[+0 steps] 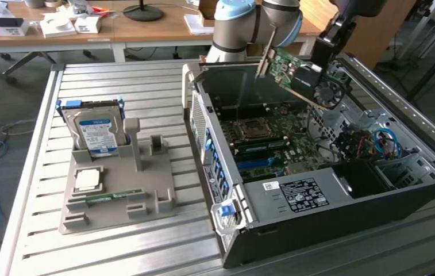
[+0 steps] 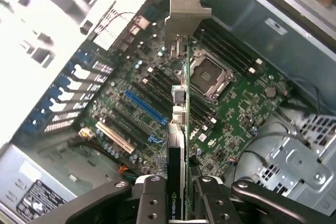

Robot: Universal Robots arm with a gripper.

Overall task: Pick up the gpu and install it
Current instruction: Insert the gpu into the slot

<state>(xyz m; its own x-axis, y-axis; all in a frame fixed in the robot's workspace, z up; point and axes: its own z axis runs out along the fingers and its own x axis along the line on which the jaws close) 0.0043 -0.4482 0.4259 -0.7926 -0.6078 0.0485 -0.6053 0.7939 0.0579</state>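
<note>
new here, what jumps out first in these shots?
The gpu hangs tilted in the air over the open computer case, clamped in the gripper. In the wrist view it stands edge-on above the green motherboard, not yet seated in a slot. On the exterior view's left, a grey holder on the slatted table carries a hard drive standing upright.

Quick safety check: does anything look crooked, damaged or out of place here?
Only the gpu: clamped in the claw, it hangs tilted above the open case, not seated. Nothing looks damaged.
</note>
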